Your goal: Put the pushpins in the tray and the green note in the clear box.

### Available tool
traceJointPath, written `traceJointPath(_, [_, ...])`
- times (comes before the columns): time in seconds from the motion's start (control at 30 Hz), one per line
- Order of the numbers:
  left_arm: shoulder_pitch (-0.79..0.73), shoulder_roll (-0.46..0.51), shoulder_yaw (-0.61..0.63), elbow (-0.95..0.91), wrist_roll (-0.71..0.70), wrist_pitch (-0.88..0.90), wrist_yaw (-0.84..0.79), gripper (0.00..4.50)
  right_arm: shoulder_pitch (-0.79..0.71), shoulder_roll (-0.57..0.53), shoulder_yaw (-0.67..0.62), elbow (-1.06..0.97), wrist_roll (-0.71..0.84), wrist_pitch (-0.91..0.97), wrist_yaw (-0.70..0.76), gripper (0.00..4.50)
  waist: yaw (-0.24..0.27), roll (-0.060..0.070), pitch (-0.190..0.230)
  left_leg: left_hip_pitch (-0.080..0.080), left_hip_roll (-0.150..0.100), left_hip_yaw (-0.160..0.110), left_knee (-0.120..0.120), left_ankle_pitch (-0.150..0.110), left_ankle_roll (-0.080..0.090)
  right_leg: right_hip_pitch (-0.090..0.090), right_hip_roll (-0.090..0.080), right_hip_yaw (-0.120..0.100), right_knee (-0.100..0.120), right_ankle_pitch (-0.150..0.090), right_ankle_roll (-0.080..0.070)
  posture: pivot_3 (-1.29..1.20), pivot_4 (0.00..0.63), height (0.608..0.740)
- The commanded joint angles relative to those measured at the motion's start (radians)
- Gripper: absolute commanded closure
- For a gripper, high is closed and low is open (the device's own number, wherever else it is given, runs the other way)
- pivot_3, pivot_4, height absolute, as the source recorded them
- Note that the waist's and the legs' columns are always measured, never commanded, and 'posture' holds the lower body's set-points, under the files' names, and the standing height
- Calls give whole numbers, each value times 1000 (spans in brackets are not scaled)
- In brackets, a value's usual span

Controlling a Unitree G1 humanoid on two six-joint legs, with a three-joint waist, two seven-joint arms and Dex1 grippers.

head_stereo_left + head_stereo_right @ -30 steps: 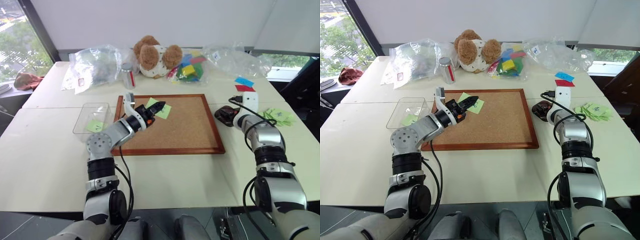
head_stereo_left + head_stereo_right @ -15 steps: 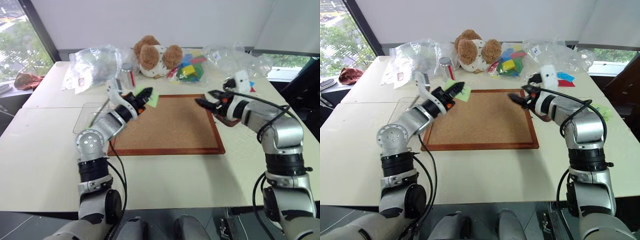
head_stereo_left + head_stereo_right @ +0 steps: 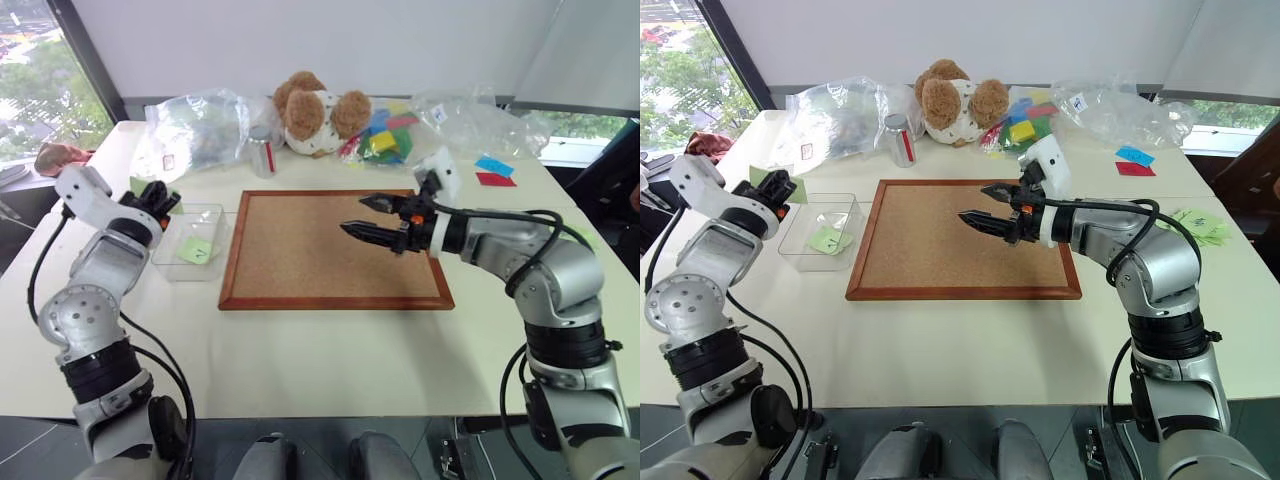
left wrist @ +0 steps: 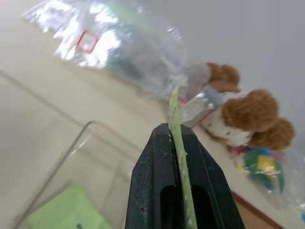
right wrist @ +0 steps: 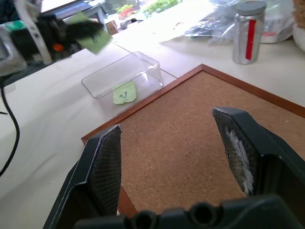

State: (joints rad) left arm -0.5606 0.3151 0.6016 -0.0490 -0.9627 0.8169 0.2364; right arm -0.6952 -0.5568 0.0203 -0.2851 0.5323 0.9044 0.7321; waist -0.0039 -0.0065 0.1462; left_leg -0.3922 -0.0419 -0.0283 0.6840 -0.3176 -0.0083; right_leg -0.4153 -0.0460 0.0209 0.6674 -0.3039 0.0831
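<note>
My left gripper [image 3: 160, 197] is shut on the green note [image 3: 132, 186] and holds it in the air just past the far left corner of the clear box [image 3: 190, 238]. The left wrist view shows this note [image 4: 174, 112] edge-on between the closed fingers. A second green note [image 3: 196, 250] lies flat inside the box. My right gripper [image 3: 355, 213] hovers open over the middle of the corkboard, with nothing between its fingers [image 5: 106, 164]. The tray is hidden behind my right arm. No pushpins can be made out.
A wood-framed corkboard [image 3: 330, 265] lies in the middle of the table. Along the far edge are plastic bags [image 3: 195, 125], a metal can [image 3: 263, 155], a teddy bear [image 3: 315, 110] and coloured blocks [image 3: 383, 138]. Blue and red papers [image 3: 490, 172] and pale green slips [image 3: 1195, 222] lie at the right.
My left arm swung left from over the corkboard to beyond the clear box, carrying the green note. My right arm came from the table's right side to over the corkboard, jaws open.
</note>
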Motion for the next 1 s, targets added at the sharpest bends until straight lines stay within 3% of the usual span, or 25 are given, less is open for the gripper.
traceJointPath(0.03, [-23, -4, -14, 66, 6, -12, -28, 4500, -21, 7, -5, -17, 2, -29, -6, 1206, -1, 0, 0, 0, 0, 0, 0, 0, 0, 0, 0, 0, 0, 0, 0, 0, 150, 740])
traceJointPath(0.07, [-26, -10, -12, 84, 6, -13, -26, 4500, -17, 7, -5, -21, 4, -29, -8, 1206, -3, 0, 0, 0, 0, 0, 0, 0, 0, 0, 0, 0, 0, 0, 0, 0, 150, 740])
traceJointPath(0.17, [-29, -12, -15, 121, 8, -1, -19, 3614, -5, 5, -5, -35, 6, -28, -19, 1143, -7, -1, 0, 0, 0, 0, -1, 0, 0, -1, 0, 0, 0, 0, 0, 0, 150, 740])
traceJointPath(0.4, [-41, 40, -12, 79, -37, 69, -21, 290, 21, -6, -18, -59, 13, -20, -39, 1143, -9, -1, 0, 0, 0, 0, -1, 0, 0, -2, 0, 0, 1, 0, 0, 0, 150, 740])
traceJointPath(0.43, [-44, 48, -7, 64, -51, 84, -9, 94, 25, -10, -20, -60, 13, -21, -41, 1143, -9, -1, 0, 0, 0, 0, -1, 0, 0, -2, 0, 0, 0, 0, 0, 0, 150, 740])
traceJointPath(0.8, [-70, 190, -26, -86, -183, 250, -20, 94, 53, -49, -32, -66, 15, -24, -30, 1143, -9, -1, 1, 0, 0, 0, -1, 0, 0, -1, 0, 0, 0, 0, 0, 0, 150, 740])
traceJointPath(1.0, [-31, 312, -141, -218, -269, 323, -311, 94, 110, -143, -110, -81, 57, -9, 20, 1143, -7, -2, 1, -1, 0, 0, -2, 0, 0, -2, 0, 0, 0, 0, 0, 0, 150, 740])
